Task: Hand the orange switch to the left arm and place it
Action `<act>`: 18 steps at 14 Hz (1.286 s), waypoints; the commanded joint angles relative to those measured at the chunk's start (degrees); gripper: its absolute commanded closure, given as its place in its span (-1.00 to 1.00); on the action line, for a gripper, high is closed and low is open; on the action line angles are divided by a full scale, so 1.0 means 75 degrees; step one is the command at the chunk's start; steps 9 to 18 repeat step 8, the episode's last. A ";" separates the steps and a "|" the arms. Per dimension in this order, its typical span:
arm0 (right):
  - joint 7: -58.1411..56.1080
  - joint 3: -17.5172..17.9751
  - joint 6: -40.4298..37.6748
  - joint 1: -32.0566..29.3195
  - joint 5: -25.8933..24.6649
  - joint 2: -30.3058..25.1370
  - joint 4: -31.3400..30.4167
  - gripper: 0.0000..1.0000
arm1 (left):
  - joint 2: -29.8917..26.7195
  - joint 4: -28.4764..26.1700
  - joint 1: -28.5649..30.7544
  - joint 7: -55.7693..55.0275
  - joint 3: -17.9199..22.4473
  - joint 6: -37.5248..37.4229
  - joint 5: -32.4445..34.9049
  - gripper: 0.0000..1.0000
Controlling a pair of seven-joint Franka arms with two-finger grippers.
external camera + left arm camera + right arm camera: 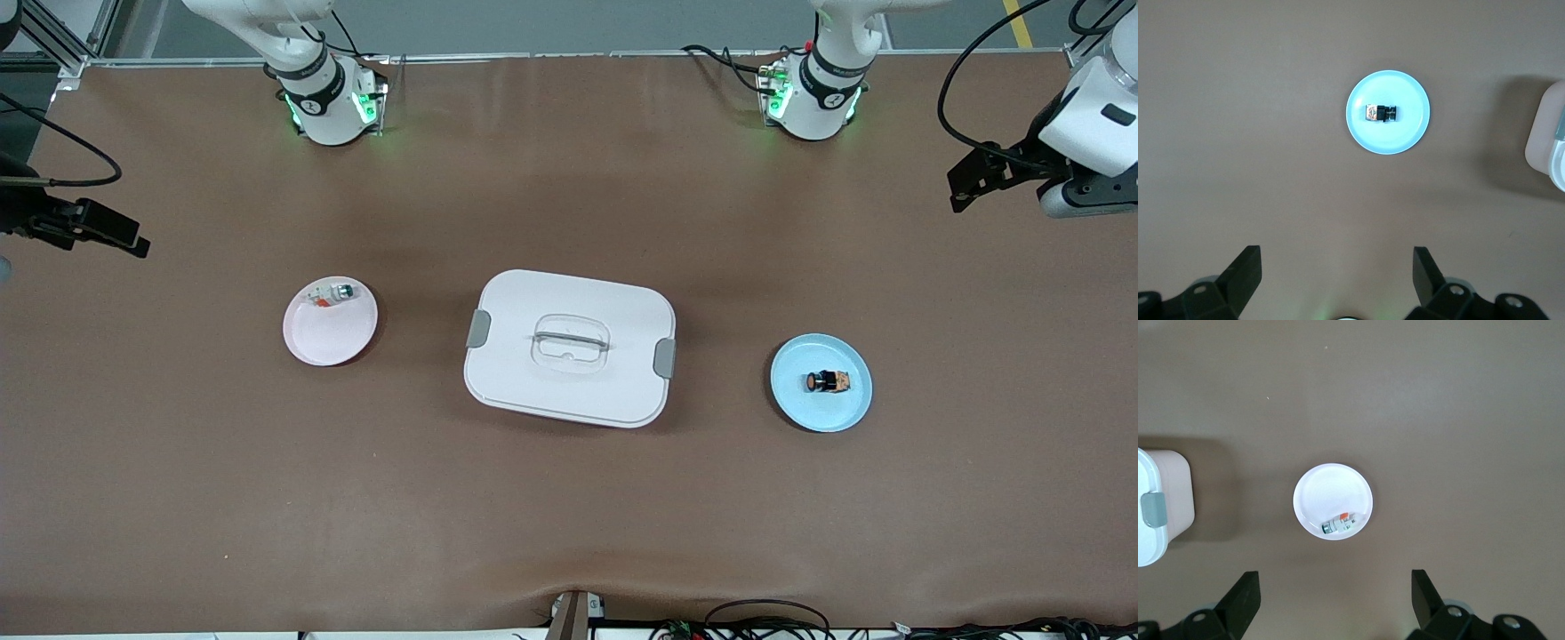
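The orange switch (828, 382) lies on its side on a pale pink plate toward the right arm's end of the table. It also shows in the right wrist view on the plate (1389, 139). The white box (524, 373) stands mid-table with its lid on, between the two plates. My left gripper (965, 182) hangs high over the left arm's end of the table, open and empty (1337, 257). My right gripper (124, 238) hangs high over the right arm's end of the table, open and empty (1335, 580).
A black switch lies on a light blue plate toward the left arm's end, also in the left wrist view. The box's corners show in both wrist views (1546, 143) (1158, 513). Cables (765, 618) lie along the table's near edge.
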 commanded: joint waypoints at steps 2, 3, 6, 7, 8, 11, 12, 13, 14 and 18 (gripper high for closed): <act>-0.0075 0.0074 0.0297 -0.0051 0.0133 -0.0252 -0.0270 -1.00 | 0.0244 0.0363 0.0025 0.0087 0.0068 0.0103 -0.0316 -1.00; -0.0074 0.0074 0.0320 -0.0051 0.0133 -0.0252 -0.0259 -1.00 | 0.0407 0.0598 0.0048 0.0075 0.0068 0.0092 -0.0329 -1.00; -0.0074 0.0062 0.0391 -0.0063 0.0133 -0.0252 -0.0271 -1.00 | 0.0491 0.0670 0.0049 0.0075 0.0068 0.0080 -0.0340 -1.00; -0.0074 0.0062 0.0402 -0.0063 0.0133 -0.0252 -0.0271 -1.00 | 0.0491 0.0670 0.0060 0.0075 0.0079 0.0068 -0.0340 -1.00; -0.0074 0.0062 0.0437 -0.0063 0.0133 -0.0252 -0.0271 -1.00 | 0.0491 0.0670 0.0095 0.0075 0.0080 0.0057 -0.0340 -1.00; -0.0074 0.0062 0.0437 -0.0063 0.0133 -0.0252 -0.0271 -1.00 | 0.0491 0.0670 0.0095 0.0075 0.0080 0.0057 -0.0340 -1.00; -0.0074 0.0062 0.0437 -0.0063 0.0133 -0.0252 -0.0271 -1.00 | 0.0491 0.0670 0.0095 0.0075 0.0080 0.0057 -0.0340 -1.00; -0.0074 0.0062 0.0437 -0.0063 0.0133 -0.0252 -0.0271 -1.00 | 0.0491 0.0670 0.0095 0.0075 0.0080 0.0057 -0.0340 -1.00; -0.0074 0.0062 0.0437 -0.0063 0.0133 -0.0252 -0.0271 -1.00 | 0.0491 0.0670 0.0095 0.0075 0.0080 0.0057 -0.0340 -1.00; -0.0074 0.0062 0.0437 -0.0063 0.0133 -0.0252 -0.0271 -1.00 | 0.0491 0.0670 0.0095 0.0075 0.0080 0.0057 -0.0340 -1.00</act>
